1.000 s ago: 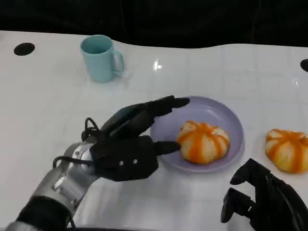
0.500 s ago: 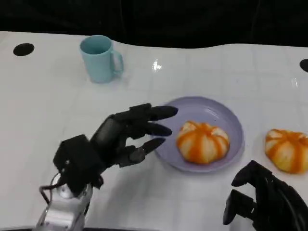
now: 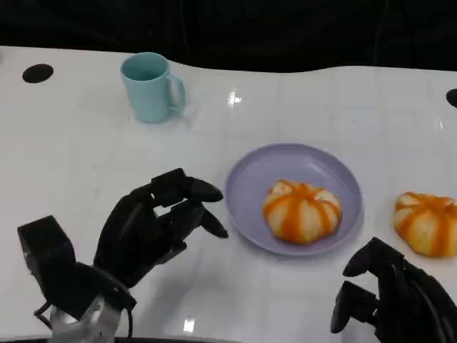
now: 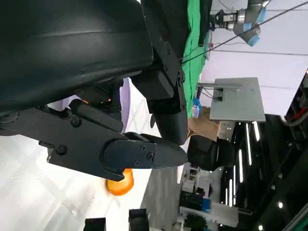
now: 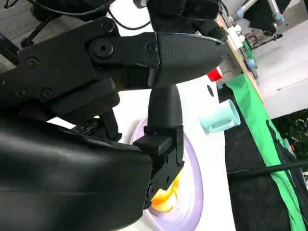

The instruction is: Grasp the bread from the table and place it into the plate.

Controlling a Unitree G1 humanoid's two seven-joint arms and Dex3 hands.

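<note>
An orange-striped bread (image 3: 301, 210) lies on the lavender plate (image 3: 314, 166) in the middle of the white table. A second, similar bread (image 3: 426, 223) sits on the table to the plate's right. My left hand (image 3: 153, 229) hovers to the left of the plate, fingers apart and holding nothing. At the lower right edge, below the second bread, my right hand (image 3: 393, 300) holds nothing. The left wrist view shows a bread (image 4: 120, 175) past the fingers (image 4: 144, 153). In the right wrist view the plate (image 5: 190, 192) and its bread (image 5: 163, 199) lie beyond the fingers (image 5: 185, 50).
A light blue mug (image 3: 150, 87) stands at the back left, also seen as the mug (image 5: 221, 117) in the right wrist view. Black round holes (image 3: 37, 72) mark the table's far corners. The table's dark far edge runs behind the mug.
My left hand has drawn back from the plate's rim toward the lower left, with the forearm dropping out of sight. The bread stays on the plate. The right hand has not moved.
</note>
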